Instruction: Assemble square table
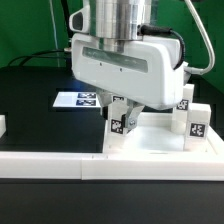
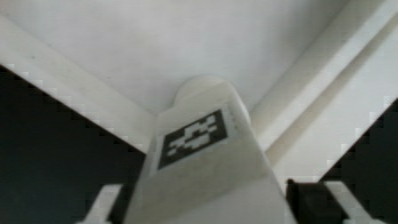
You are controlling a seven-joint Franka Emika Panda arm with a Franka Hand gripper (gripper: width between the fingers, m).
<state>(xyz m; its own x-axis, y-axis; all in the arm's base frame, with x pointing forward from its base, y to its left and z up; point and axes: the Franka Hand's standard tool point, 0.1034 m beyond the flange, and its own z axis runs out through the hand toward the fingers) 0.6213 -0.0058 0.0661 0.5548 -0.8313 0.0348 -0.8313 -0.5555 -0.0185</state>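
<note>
My gripper (image 1: 121,116) is shut on a short white leg (image 1: 120,124) with a black-and-white tag and holds it upright over the near corner of the white square tabletop (image 1: 160,138), on the exterior view's left. In the wrist view the leg (image 2: 199,140) fills the middle between my fingers (image 2: 111,200), and its far end points at the tabletop's raised edge (image 2: 107,70). I cannot tell whether the leg touches a socket. Two more tagged legs (image 1: 196,122) stand at the tabletop's right side.
The marker board (image 1: 77,99) lies on the black table behind the gripper, toward the exterior view's left. A long white rail (image 1: 60,166) runs along the front. A small white part (image 1: 2,125) shows at the left edge.
</note>
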